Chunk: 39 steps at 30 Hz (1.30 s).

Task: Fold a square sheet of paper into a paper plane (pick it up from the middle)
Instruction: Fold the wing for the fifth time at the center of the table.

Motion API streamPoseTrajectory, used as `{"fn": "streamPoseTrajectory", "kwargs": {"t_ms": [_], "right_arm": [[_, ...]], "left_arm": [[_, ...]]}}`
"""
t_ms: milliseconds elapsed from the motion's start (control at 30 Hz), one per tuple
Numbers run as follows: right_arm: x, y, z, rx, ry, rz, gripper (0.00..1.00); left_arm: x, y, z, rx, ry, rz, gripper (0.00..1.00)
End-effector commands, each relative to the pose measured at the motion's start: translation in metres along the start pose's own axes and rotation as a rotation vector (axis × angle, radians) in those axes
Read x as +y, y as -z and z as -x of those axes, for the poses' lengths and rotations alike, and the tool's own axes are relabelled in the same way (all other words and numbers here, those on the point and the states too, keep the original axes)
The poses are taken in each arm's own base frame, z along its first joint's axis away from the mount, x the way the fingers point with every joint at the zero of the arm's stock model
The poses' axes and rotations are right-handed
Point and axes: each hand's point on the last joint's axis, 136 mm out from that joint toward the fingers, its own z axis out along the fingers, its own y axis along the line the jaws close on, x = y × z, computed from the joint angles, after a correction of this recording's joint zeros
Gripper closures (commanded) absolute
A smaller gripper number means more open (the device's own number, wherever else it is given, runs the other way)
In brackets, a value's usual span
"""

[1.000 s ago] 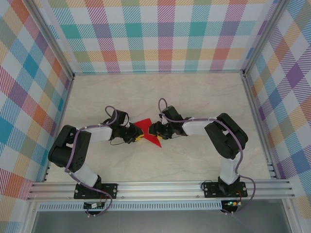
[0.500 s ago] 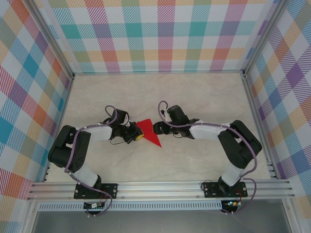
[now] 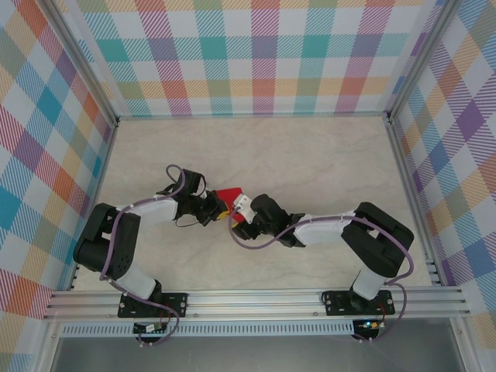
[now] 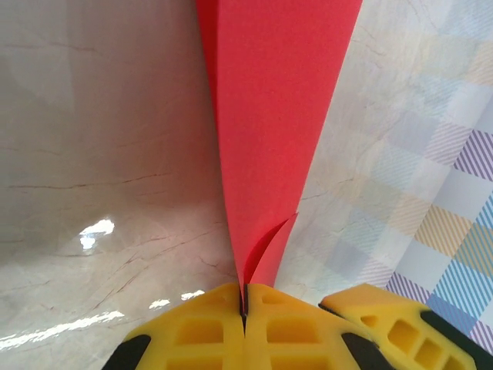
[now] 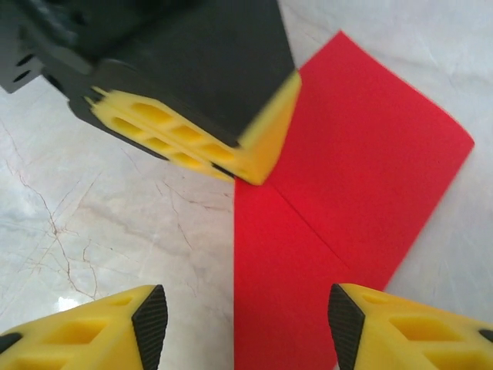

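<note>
Left gripper (image 4: 245,304) clamps folded red sheet (image 4: 273,116) by tip, long axis straight ahead; right gripper (image 5: 245,312) half-spread, holding nothing — sheet just ahead, between jaws

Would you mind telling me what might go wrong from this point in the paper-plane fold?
1. The left jaws are shut on just the narrow end of the folded red paper; a sideways pull might tear it or slip it free.
2. The right jaws stand open close beside the left fingers, above the paper; closing in could knock them together.
3. A press off the visible crease could add a stray fold.
</note>
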Motion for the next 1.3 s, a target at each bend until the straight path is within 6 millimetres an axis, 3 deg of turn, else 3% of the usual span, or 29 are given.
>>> {"fn": "streamPoseTrajectory", "kwargs": {"t_ms": [0,367,733,933,1067,1267], "right_arm": [[-0.001,-0.012,0.009,-0.036,0.136,-0.061,0.45],[-0.011,-0.028,0.015,-0.087,0.198,-0.157,0.63],[-0.013,-0.04,0.019,-0.104,0.214,-0.169,0.7],[-0.012,-0.044,0.02,-0.118,0.185,-0.161,0.8],[-0.009,-0.043,0.017,-0.12,0.148,-0.14,0.86],[-0.007,-0.04,0.01,-0.114,0.034,-0.083,0.91]], "left_arm": [[-0.013,0.004,-0.003,0.004,-0.01,-0.009,0.97],[-0.015,0.007,-0.004,0.005,-0.01,-0.004,0.97],[-0.015,0.008,-0.005,0.005,-0.011,-0.001,0.97],[-0.016,0.011,-0.004,0.0,-0.016,0.004,0.96],[-0.019,0.027,0.006,-0.032,-0.036,0.001,0.93],[-0.016,0.059,0.025,-0.102,-0.031,0.005,0.79]]}}
